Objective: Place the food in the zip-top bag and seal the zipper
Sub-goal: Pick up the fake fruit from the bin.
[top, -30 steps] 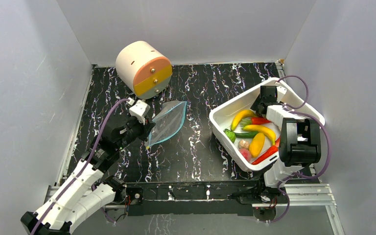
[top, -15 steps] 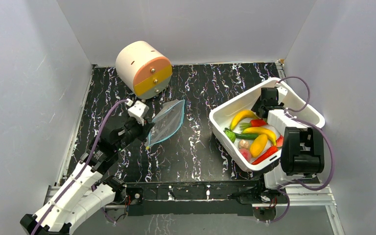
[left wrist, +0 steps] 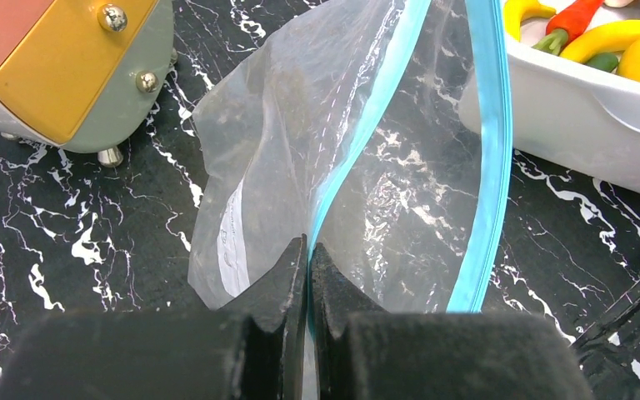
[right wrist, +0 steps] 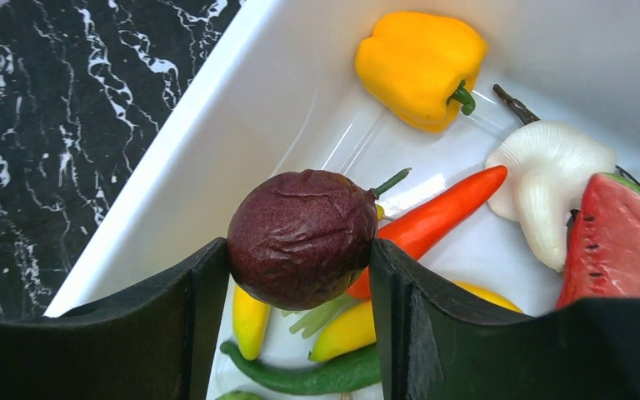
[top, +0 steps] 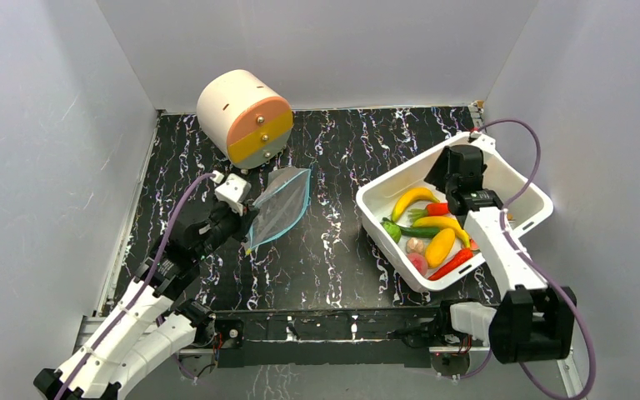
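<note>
My left fingers (left wrist: 302, 267) are pinched tight on one teal zipper (left wrist: 489, 167) lip of the bag (left wrist: 275, 158), left of the tub (right wrist: 217, 125). My right fingers (right wrist: 214, 279), partly spread, clamp a wrinkled purple fruit (right wrist: 302, 237) above the tub's remaining food (right wrist: 421, 62).

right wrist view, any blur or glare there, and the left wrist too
Right wrist view: purple fruit sharp, white tub bright with soft highlights. Left wrist view: pale sheen across the zip-top bag, left gripper soft nearest the lens.
</note>
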Robot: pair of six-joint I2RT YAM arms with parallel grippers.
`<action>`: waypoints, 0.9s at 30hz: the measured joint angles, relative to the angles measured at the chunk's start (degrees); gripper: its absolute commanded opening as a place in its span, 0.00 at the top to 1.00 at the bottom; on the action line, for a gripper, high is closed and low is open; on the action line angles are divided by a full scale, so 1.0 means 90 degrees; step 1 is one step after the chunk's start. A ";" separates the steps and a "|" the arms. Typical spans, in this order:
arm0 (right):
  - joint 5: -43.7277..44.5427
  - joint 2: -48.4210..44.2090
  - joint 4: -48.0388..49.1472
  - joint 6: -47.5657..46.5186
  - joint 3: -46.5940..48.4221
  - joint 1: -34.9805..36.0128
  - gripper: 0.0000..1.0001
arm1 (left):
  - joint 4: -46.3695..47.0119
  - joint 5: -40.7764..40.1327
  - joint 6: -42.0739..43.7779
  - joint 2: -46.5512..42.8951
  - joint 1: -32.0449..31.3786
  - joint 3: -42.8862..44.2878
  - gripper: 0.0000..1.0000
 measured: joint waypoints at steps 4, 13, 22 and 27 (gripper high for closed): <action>-0.0136 -0.0612 -0.0408 -0.0034 0.0112 0.0039 0.59 | 0.0000 0.0010 0.0007 0.0022 0.0000 0.0000 1.00; -0.0678 -0.1127 -0.0889 0.0056 0.0784 0.0651 0.60 | 0.0012 0.0051 0.0051 0.0284 0.0000 0.0000 1.00; -0.1365 -0.1137 -0.0923 0.0782 0.0976 0.2215 0.59 | -0.0036 0.0063 0.0051 0.0602 0.0000 0.0000 1.00; -0.1433 -0.1061 -0.0612 0.1265 0.1027 0.3339 0.58 | -0.0049 0.0063 0.0049 0.0639 0.0000 0.0000 1.00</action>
